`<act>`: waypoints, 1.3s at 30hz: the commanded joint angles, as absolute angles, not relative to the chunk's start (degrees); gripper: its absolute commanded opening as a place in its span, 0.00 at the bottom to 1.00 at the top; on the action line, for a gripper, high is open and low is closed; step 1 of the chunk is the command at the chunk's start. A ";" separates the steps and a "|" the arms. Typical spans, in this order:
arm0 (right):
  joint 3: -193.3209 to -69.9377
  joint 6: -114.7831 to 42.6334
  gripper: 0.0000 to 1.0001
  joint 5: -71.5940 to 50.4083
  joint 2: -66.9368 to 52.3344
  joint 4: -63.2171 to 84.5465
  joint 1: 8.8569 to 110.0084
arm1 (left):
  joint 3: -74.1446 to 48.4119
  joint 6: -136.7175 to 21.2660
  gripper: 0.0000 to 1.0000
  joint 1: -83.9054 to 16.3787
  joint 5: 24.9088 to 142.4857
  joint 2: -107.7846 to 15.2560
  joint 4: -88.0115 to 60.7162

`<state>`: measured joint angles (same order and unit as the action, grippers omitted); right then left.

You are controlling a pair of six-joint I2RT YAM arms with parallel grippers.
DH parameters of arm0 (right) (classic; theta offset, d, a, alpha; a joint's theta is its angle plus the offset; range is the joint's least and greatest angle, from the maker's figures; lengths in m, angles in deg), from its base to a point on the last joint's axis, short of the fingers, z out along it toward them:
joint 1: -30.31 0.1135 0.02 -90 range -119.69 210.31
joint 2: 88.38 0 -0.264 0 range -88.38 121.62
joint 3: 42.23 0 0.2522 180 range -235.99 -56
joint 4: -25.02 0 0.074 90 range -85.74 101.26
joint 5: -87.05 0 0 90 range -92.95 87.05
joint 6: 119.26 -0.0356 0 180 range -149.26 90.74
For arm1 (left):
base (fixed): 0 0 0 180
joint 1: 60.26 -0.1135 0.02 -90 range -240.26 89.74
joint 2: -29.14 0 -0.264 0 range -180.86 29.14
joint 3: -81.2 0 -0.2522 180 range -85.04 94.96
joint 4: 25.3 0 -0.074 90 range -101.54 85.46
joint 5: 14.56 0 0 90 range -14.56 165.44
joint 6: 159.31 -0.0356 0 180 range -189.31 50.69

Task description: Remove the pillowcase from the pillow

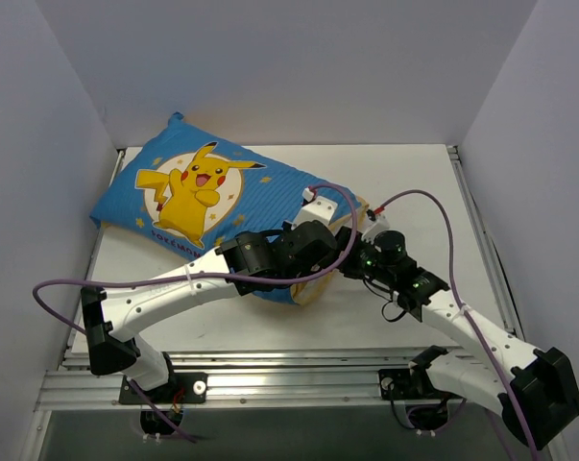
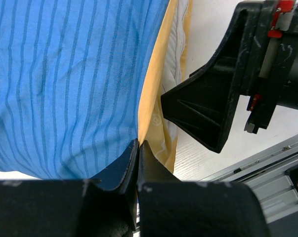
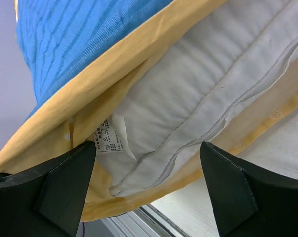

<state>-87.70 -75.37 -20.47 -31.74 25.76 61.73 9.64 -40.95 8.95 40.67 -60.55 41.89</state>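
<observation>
The blue striped pillowcase (image 1: 193,187) with the yellow Pikachu lies at the table's back left, its open end toward the arms. My left gripper (image 2: 138,145) is shut on the pillowcase's top edge (image 2: 148,98), where blue cloth meets yellow lining. My right gripper (image 3: 148,153) is open, its jaws wide apart, right at the opening. The white pillow (image 3: 198,84) with its sewn tag (image 3: 108,138) shows inside the yellow lining (image 3: 89,79), between the fingers. In the top view both grippers meet at the case's near right corner, my right gripper (image 1: 351,252) beside the left one (image 1: 313,252).
The right gripper's black finger (image 2: 208,98) sits close to the case's opening in the left wrist view. The table's metal front rail (image 1: 270,379) runs just behind the arm bases. Grey walls close in the left, back and right.
</observation>
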 commanded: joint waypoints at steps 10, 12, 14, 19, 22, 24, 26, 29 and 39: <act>-81.84 -77.86 0.81 -20.97 -33.96 29.63 62.74 | 9.36 -39.60 0.02 8.56 38.79 -58.84 38.64; -80.26 -78.04 0.81 -20.44 -35.20 29.45 62.74 | 8.83 -38.81 0.02 8.56 38.52 -58.66 38.38; -78.59 -77.95 0.81 -21.40 -35.65 31.46 62.74 | 8.13 -38.20 0.02 8.47 38.61 -58.49 37.85; -76.91 -79.09 0.82 -25.27 -33.28 38.41 63.00 | 6.81 -37.84 0.02 8.47 38.96 -57.96 36.36; -77.53 -79.36 0.86 -25.63 -30.91 41.57 63.44 | 6.46 -37.58 0.02 8.47 39.14 -58.05 36.01; -77.35 -80.67 0.87 -26.24 -29.59 45.44 63.53 | 6.02 -37.31 0.02 8.47 39.57 -57.96 35.74; -77.44 -81.64 0.91 -27.55 -27.57 49.47 64.23 | 5.67 -36.88 0.02 8.47 39.84 -57.87 35.57; -78.49 -82.26 0.94 -27.48 -25.02 51.25 65.98 | 4.88 -36.17 0.02 8.47 40.02 -57.61 35.48; -76.39 -84.98 0.80 -25.72 -13.60 62.31 69.94 | 2.42 -34.50 0.02 8.47 41.16 -56.47 34.07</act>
